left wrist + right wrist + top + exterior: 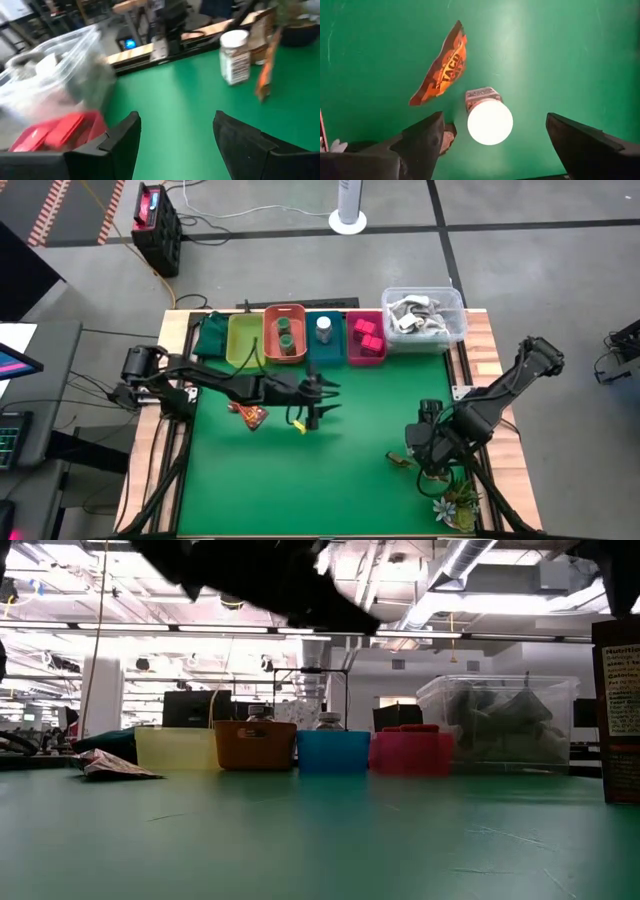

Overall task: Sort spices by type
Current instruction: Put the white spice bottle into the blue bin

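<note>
Now we see the left arm stretched low across the green table (pixel 300 490) from its left edge, reaching toward the middle, its left tool (pixel 322 402) pointing mostly sideways with fingers part open and nothing between them. A brown sachet (pixel 251 415) lies on the mat just beside that arm's forearm. From the left wrist view we look past those part-open fingers (pixel 122 142) toward a white-capped jar (pixel 235 56) standing upright on the far side, an orange sachet (pixel 264 75) leaning beside it.

Over on the right, the right arm folds down from its shoulder at the table's right edge, elbow high, the right tool (pixel 428 461) pointing straight down near the front right corner. Its fingers (pixel 422 137) stand wide apart, and the white-capped jar (pixel 489 119) sits upright on the mat between them, untouched. The orange sachet (pixel 440 67) lies just beside the jar.

Along the back we count a yellow bin (pixel 243 338), an orange bin (pixel 284 311) with green jars (pixel 285 332), a blue bin (pixel 325 348) with one white-capped jar, a pink bin (pixel 366 356) with pink blocks (pixel 367 336), and a clear tub (pixel 424 320).
</note>
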Tool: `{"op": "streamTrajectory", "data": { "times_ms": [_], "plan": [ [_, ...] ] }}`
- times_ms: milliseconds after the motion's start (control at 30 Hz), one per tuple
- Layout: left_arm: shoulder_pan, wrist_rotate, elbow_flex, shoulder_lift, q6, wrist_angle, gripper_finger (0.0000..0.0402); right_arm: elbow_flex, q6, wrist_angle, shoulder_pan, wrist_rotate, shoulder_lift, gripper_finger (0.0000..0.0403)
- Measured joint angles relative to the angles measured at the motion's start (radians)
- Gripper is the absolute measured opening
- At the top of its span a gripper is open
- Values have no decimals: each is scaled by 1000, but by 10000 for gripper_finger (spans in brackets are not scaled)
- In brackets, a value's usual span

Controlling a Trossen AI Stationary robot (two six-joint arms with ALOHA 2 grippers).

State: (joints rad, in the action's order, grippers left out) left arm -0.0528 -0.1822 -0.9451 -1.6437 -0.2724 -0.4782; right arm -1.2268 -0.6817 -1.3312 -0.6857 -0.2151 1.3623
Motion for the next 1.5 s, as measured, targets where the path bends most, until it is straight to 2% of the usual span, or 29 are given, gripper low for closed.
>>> {"op": "streamTrajectory", "data": {
  "times_ms": [233, 500, 667, 833, 1033, 1300, 1500],
  "plan": [
    [0, -43, 89, 101, 73, 6, 235, 82, -14, 27, 8, 14, 0, 379],
    [-2, -111, 98, 255, 130, 156, 235, 99, -36, 70, 25, 42, 0, 379],
    [-6, -115, 98, 328, 146, 206, 235, 176, -18, 140, 25, 62, 0, 371],
    [-7, -116, 98, 345, 147, 241, 235, 259, 6, 224, 27, 89, 0, 358],
    [-7, -116, 98, 345, 153, 266, 235, 338, 50, 279, 34, 94, 0, 321],
    [-7, -117, 98, 345, 151, 238, 235, 388, 161, 356, 112, 135, -1, 227],
    [-6, -170, 98, 345, 118, 194, 235, 340, 273, 268, 204, 142, 1, 222]
  ]
}}
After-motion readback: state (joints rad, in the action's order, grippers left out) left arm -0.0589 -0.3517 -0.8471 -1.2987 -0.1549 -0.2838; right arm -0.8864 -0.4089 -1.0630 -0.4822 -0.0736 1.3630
